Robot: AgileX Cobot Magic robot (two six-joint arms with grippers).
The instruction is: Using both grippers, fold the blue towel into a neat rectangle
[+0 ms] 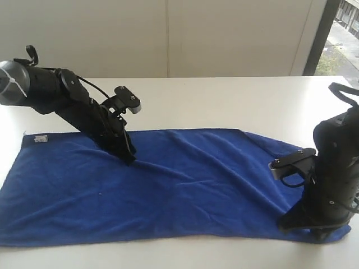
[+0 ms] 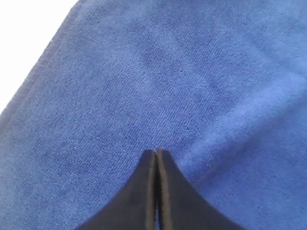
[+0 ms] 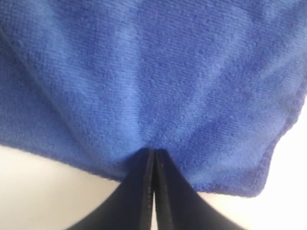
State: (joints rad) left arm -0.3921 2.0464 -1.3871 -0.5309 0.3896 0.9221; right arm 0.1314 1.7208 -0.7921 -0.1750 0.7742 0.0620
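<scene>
A white table is being covered along its near side by the towel, spread flat. Left of centre, near its far edge, it is being pressed by the left gripper, jaws together; whether cloth is being pinched cannot be told. Near the right corner, its hem is being clamped by the right gripper.

Black fingers flush together, tips against the blue towel (a strip of white table beyond its hem)
</scene>
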